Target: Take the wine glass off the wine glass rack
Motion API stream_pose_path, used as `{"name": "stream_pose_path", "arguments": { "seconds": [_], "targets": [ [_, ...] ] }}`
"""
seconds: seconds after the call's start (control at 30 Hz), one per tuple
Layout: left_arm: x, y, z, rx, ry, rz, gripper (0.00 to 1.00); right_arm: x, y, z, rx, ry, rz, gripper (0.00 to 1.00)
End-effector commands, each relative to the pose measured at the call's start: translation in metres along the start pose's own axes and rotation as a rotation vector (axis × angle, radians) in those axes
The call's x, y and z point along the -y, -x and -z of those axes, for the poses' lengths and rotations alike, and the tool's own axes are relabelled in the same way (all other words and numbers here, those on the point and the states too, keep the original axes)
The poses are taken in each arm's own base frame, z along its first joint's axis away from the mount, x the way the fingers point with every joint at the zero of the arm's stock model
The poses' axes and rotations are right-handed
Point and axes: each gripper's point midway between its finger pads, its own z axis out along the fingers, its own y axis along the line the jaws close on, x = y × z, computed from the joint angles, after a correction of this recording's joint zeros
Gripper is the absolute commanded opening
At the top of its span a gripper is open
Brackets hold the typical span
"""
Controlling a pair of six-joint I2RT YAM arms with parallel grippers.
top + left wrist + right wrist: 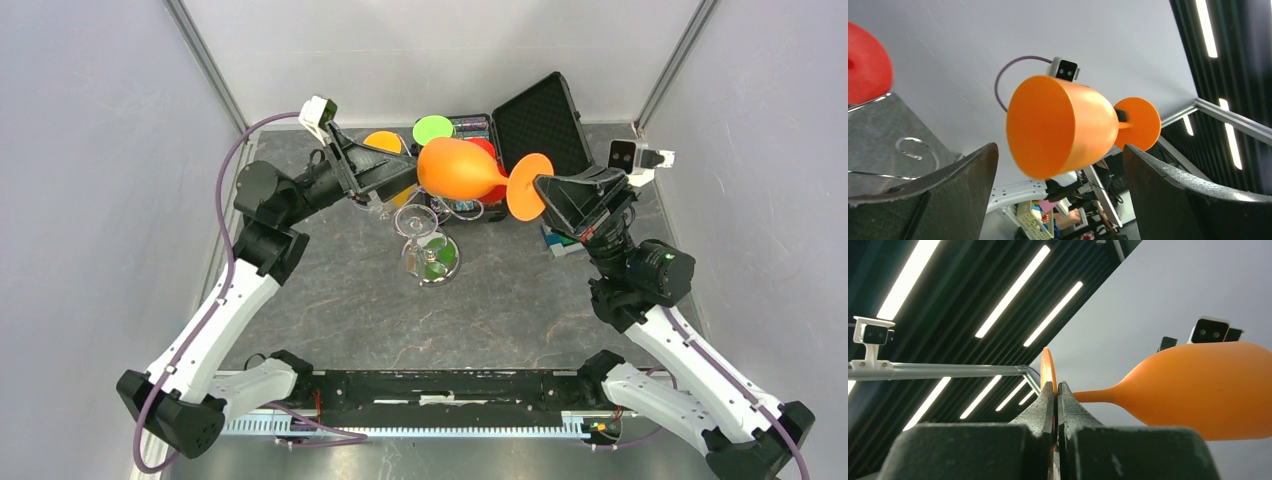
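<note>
The orange wine glass lies sideways in the air above the table, its bowl to the left and its foot to the right. My right gripper is shut on the edge of the foot; the bowl juts out to the right in its wrist view. My left gripper is open next to the bowl's rim. In the left wrist view the bowl hangs just beyond the spread fingers, touching neither. The chrome wine glass rack stands below, and one curled wire arm shows apart from the glass.
An open black case stands at the back. A green glass, another orange glass and a red glass hang around the rack top. A small block lies under my right wrist. Grey walls close in both sides.
</note>
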Motion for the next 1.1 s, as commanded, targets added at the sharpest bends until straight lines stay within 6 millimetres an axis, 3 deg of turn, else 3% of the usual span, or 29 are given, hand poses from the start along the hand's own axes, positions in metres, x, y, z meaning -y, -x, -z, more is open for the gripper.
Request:
{"name": "stream_pose_path", "arguments": {
  "seconds": [0.0,0.2,0.3,0.4,0.63,0.8,1.07],
  "targets": [
    [0.055,0.000,-0.003,0.004,-0.176,-0.034,0.96,-0.036,-0.008,0.002,-0.026,0.142,-0.052,0.00],
    [0.084,-0.021,0.003,-0.086,-0.290,-0.038,0.78,-0.018,-0.010,0.004,0.011,0.110,-0.083,0.00],
    [0.091,-0.028,0.014,-0.084,-0.316,-0.069,0.74,-0.010,-0.004,0.009,0.054,0.085,-0.069,0.00],
    [0.094,-0.033,0.020,-0.096,-0.334,-0.076,0.64,-0.006,0.001,0.013,0.091,0.078,-0.070,0.00],
    [0.111,-0.044,0.030,-0.164,-0.425,-0.070,0.54,0.016,0.004,0.017,0.123,0.032,-0.095,0.00],
    [0.119,-0.050,0.035,-0.194,-0.451,-0.113,0.33,0.025,0.003,0.018,0.127,0.013,-0.102,0.00],
    [0.124,-0.055,0.036,-0.251,-0.481,-0.140,0.35,0.043,0.002,0.018,0.129,-0.047,-0.094,0.00]
  ]
}}
